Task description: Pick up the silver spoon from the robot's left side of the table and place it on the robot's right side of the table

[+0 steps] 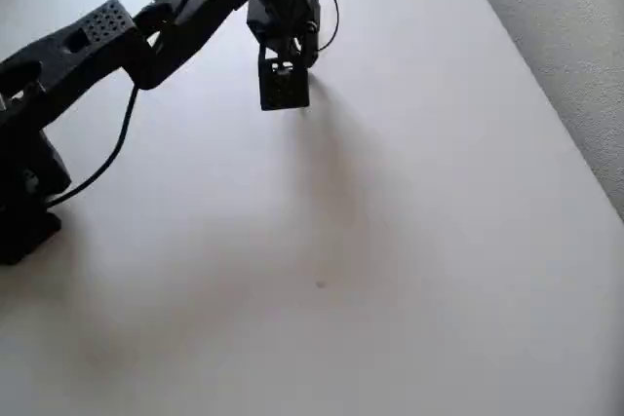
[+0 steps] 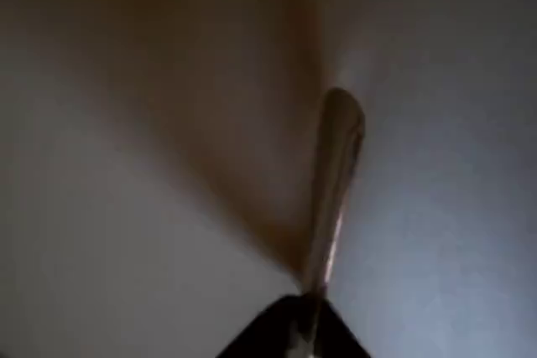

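We start with the large plain matte white desk (image 1: 409,241), which spreads bare under the overhead view, the speckled grey wall (image 1: 575,36) beyond its straight edge. Across its upper left reaches the black jointed arm (image 1: 107,41), ending in the black two-finger claw (image 1: 284,85), which points down near the top middle of that view.

In the wrist view the claw (image 2: 298,329) is pinched nearly closed on the thin handle of the small shiny silver metal spoon (image 2: 334,182). The spoon's long axis runs straight out from the fingertips, away from the claw, leaning slightly right, with the rounded end farthest off. That view is blurred, so we judge, rather than see, that the spoon hangs just clear of the desk. The carry to the other side, we think, turns on keeping that outboard end from dragging.
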Motion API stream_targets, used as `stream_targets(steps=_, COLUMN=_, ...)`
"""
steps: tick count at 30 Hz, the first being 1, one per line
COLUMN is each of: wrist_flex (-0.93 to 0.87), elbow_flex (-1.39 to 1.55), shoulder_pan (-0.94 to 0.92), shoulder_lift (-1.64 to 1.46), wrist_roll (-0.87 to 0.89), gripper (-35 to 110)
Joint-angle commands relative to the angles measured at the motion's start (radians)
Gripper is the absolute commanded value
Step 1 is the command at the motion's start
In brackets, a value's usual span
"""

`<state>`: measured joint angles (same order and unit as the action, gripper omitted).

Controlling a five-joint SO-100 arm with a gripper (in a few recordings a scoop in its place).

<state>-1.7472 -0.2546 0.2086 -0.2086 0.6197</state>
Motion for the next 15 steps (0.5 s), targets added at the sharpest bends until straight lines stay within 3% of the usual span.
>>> stream_targets(steps=1, wrist_flex=-0.058, elbow_flex=-0.015, shoulder_pan=-0.061, shoulder_lift=-0.06, wrist_roll=-0.021, gripper=-2)
stream_targets(steps=15, wrist_flex=-0.107, elbow_flex=0.003, shoulder_pan=-0.397, shoulder_lift=-0.36, wrist_roll=-0.33, gripper=-2)
